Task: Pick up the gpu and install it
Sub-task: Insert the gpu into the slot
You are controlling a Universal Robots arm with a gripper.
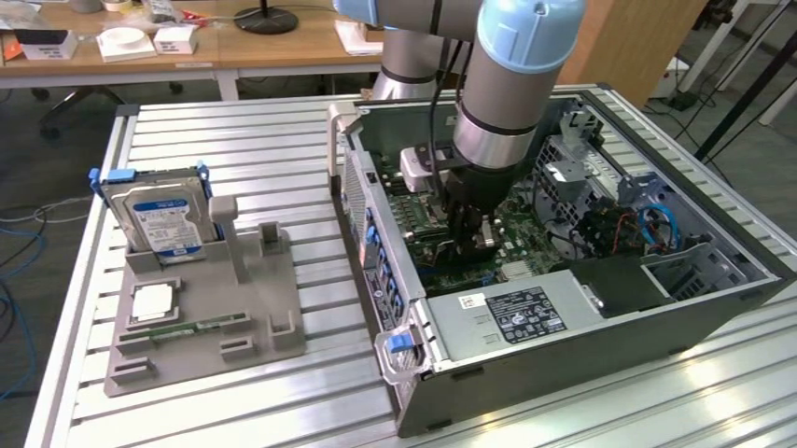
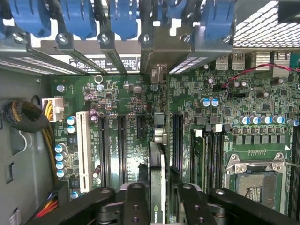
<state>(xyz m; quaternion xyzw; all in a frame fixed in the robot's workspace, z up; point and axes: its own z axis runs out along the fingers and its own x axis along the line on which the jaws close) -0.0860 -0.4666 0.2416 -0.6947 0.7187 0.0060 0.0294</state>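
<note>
The gpu [image 2: 157, 164] shows edge-on as a thin black and green card, standing upright over the green motherboard [image 2: 117, 93] among the long black expansion slots. Its silver end bracket [image 2: 158, 75] lies against the case's rear slot openings. My gripper [image 2: 158, 199] is shut on the card's upper edge, one black finger [image 2: 136, 194] on each side. In the exterior view the gripper [image 1: 468, 238] reaches down into the open computer case [image 1: 561, 317], just above the motherboard. The card's lower edge and the slot beneath it are hidden.
Blue latches [image 2: 75, 18] line the case's rear wall. An empty CPU socket [image 2: 255, 176] and upright memory slots sit beside the card. Outside the case, a grey holder [image 1: 200, 317] carries a hard drive [image 1: 156, 210], a processor [image 1: 152, 299] and a memory stick [image 1: 187, 329].
</note>
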